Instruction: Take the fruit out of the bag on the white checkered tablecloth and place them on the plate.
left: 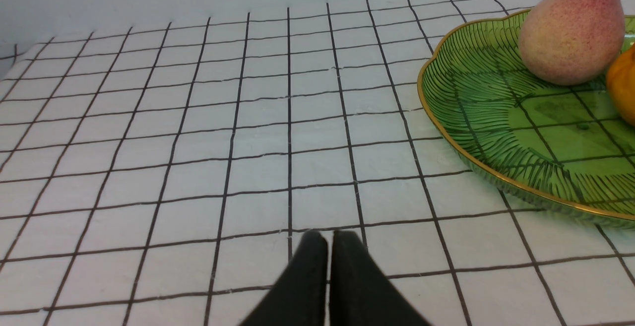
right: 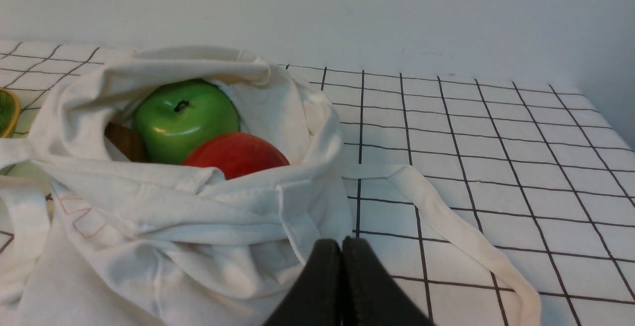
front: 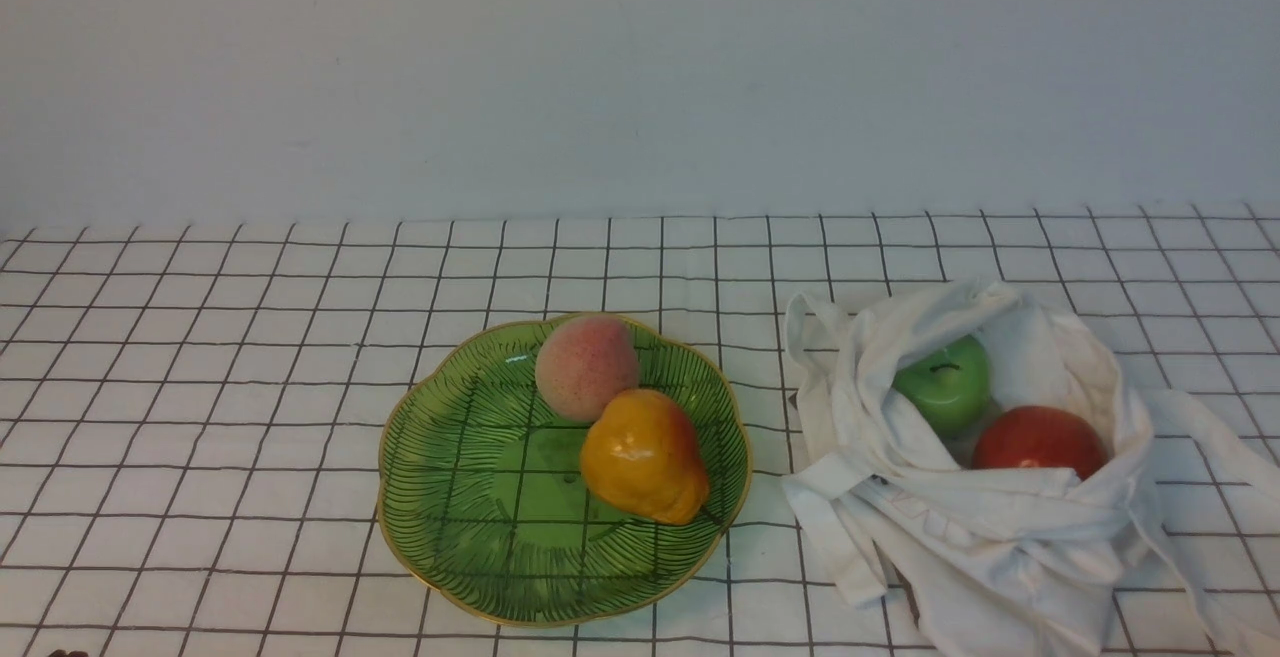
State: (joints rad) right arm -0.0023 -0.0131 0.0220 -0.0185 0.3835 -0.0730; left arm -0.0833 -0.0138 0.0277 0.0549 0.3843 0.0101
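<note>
Faint orange stitched lettering on your bag (right: 163,207) is unreadable. Green apple (right: 186,120) and red fruit (right: 237,155) sit inside it, just beyond your right gripper (right: 341,246), clenched empty. Peach (front: 587,367) rests on the plate (front: 470,497); your left gripper (left: 327,241) is clenched nearby.
</note>
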